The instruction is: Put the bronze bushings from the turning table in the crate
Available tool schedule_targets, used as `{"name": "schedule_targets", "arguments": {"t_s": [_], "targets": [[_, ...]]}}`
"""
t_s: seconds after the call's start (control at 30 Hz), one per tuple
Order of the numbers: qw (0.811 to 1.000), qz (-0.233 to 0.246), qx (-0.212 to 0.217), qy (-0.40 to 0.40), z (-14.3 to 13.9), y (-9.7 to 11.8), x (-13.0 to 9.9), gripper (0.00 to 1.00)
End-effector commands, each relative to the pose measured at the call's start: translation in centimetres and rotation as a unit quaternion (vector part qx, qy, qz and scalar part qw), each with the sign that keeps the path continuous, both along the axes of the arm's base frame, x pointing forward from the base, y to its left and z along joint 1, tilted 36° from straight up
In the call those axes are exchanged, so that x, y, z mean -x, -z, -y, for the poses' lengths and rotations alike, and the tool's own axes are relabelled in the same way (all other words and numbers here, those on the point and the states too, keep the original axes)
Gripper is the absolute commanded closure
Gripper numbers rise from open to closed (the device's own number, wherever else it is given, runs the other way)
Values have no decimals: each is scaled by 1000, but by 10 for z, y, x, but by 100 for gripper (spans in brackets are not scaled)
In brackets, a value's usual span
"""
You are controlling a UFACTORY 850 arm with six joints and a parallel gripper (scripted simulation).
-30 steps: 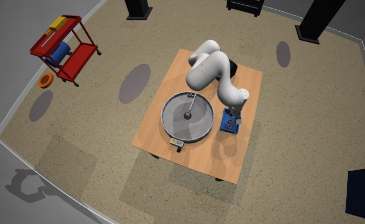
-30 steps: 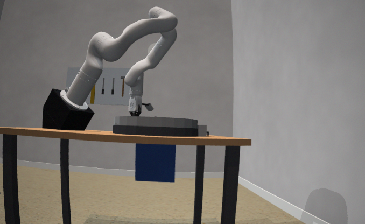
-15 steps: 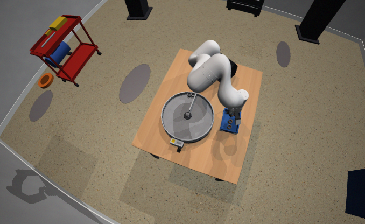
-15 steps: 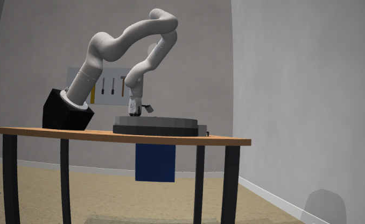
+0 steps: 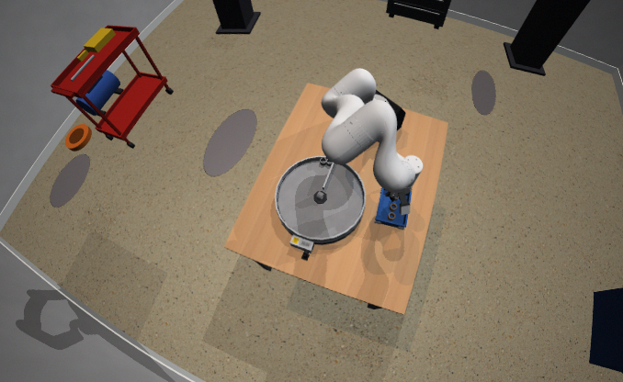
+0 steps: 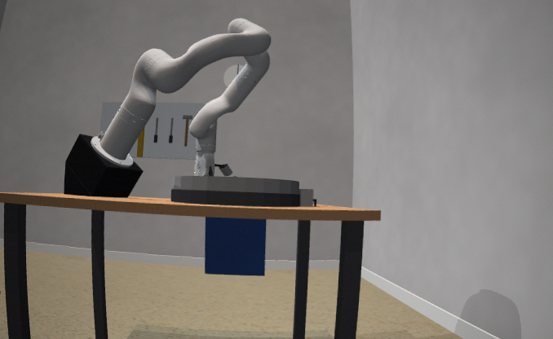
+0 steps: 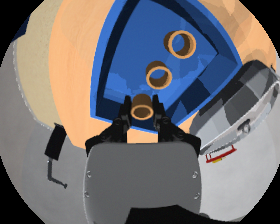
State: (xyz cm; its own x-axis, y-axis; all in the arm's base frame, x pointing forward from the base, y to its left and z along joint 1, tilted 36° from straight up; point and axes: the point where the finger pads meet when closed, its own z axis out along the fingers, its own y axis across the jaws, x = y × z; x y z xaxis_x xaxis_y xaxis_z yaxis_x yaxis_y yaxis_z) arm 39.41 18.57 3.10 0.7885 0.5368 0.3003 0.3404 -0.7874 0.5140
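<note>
My gripper [image 5: 393, 195] [image 7: 141, 101] is shut on a bronze bushing [image 7: 141, 99], held upright between the fingertips inside the near end of the blue crate [image 5: 402, 219] [image 7: 131, 50]. Whether it touches the crate floor cannot be told. Two more bronze bushings stand in the crate: one bushing [image 5: 390, 207] [image 7: 153, 67] close in front of the held one, another bushing [image 5: 389, 216] [image 7: 169, 44] farther off. The turning table [image 5: 300, 208] [image 6: 234, 197] stands beside the crate. A steel bushing [image 5: 320, 162] shows at its back rim, partly by the arm; no bronze one shows there.
A thin bar [image 5: 328, 176] runs from the turning table's hub [image 5: 320, 196] to its back rim. A control box [image 5: 301, 243] sits at its front edge. The wooden table [image 5: 352, 270] [image 6: 334, 212] carries the arm's black base [image 6: 102, 181].
</note>
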Motion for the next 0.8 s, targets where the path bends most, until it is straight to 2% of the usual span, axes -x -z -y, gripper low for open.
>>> {"name": "schedule_targets", "arguments": {"t_s": [0.0,0.77], "targets": [[1000,0,0,0,1,3,-3,100],[1000,0,0,0,2,7,-5,100]]}}
